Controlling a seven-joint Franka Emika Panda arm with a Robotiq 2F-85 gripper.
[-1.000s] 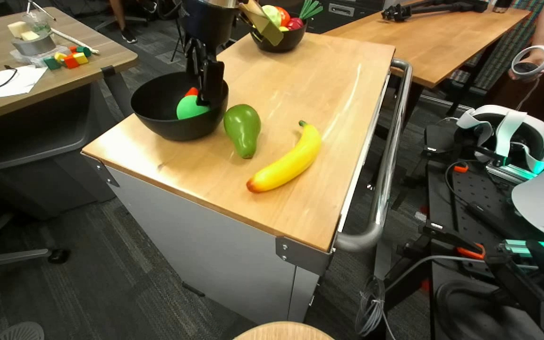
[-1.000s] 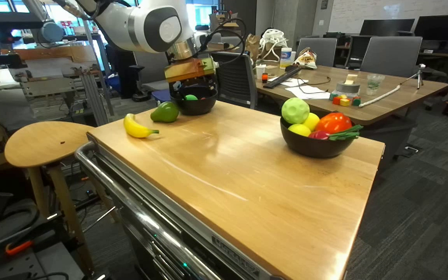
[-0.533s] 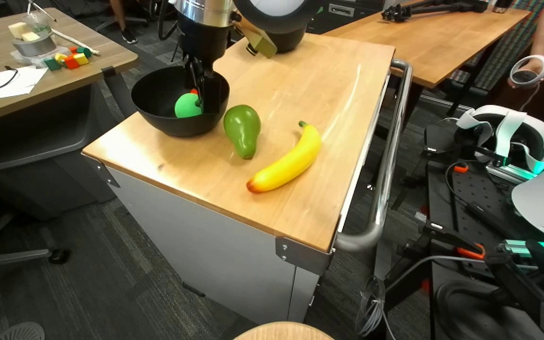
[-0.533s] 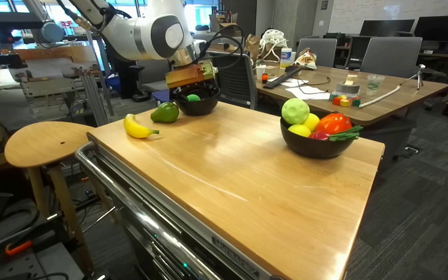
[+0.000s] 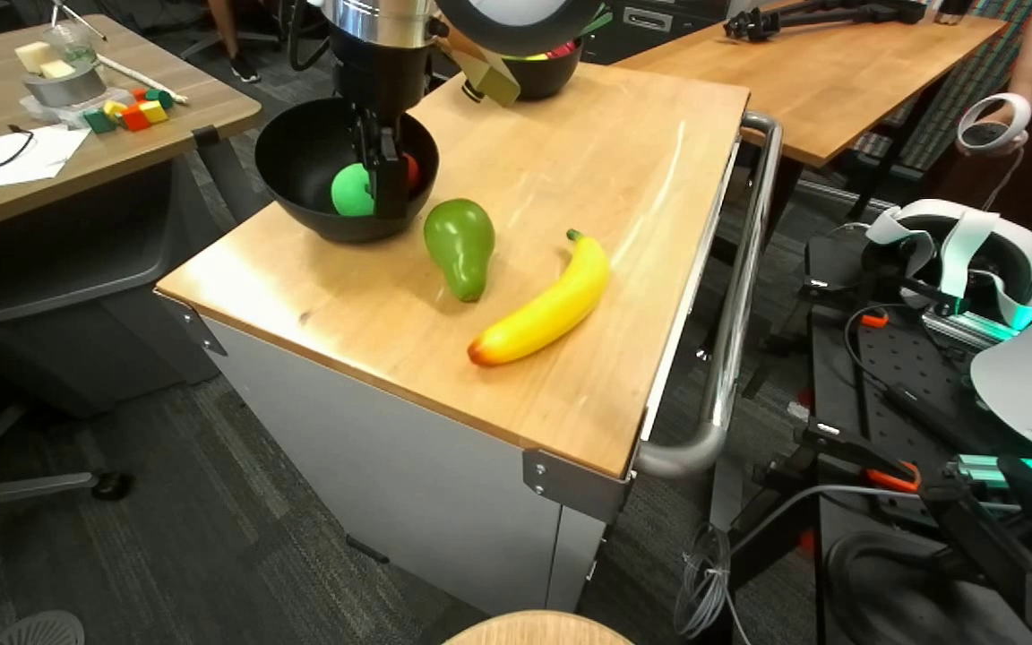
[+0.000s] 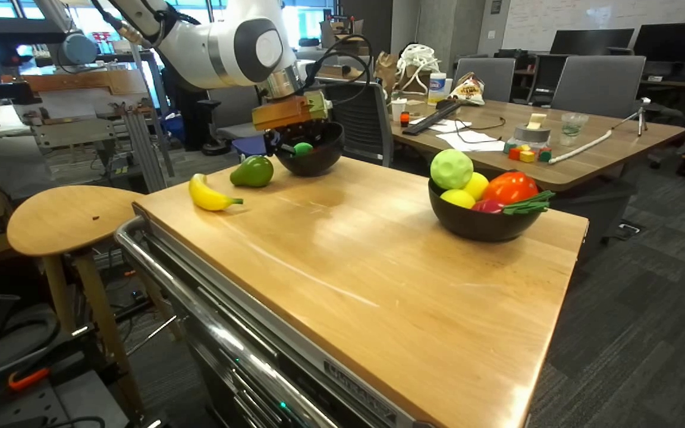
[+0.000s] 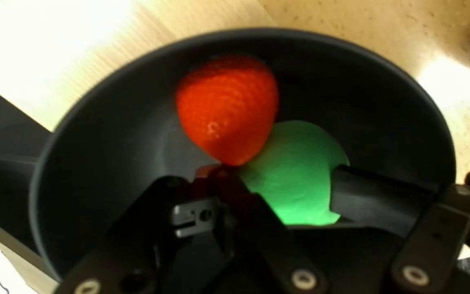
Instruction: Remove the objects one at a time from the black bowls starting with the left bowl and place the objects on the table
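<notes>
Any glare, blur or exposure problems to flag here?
Wrist view: the flat light-wood tabletop washes out white at upper left, and the black two-fingered end effector looks dark and soft; both exterior views: pale glare on the tabletop; in an exterior view, a pale-blue window is overexposed.

We see a yellow banana (image 5: 548,307) and green avocado (image 5: 460,242) lying on the wooden table (image 6: 348,249), red strawberry (image 7: 229,110) beside green ball (image 7: 300,175) in one black bowl (image 7: 116,134), red bell pepper (image 6: 511,189) and yellow fruits (image 6: 458,198) heaped in another bowl (image 6: 479,225)

Bright windows (image 6: 308,22), dark carpet (image 6: 634,333)
</notes>
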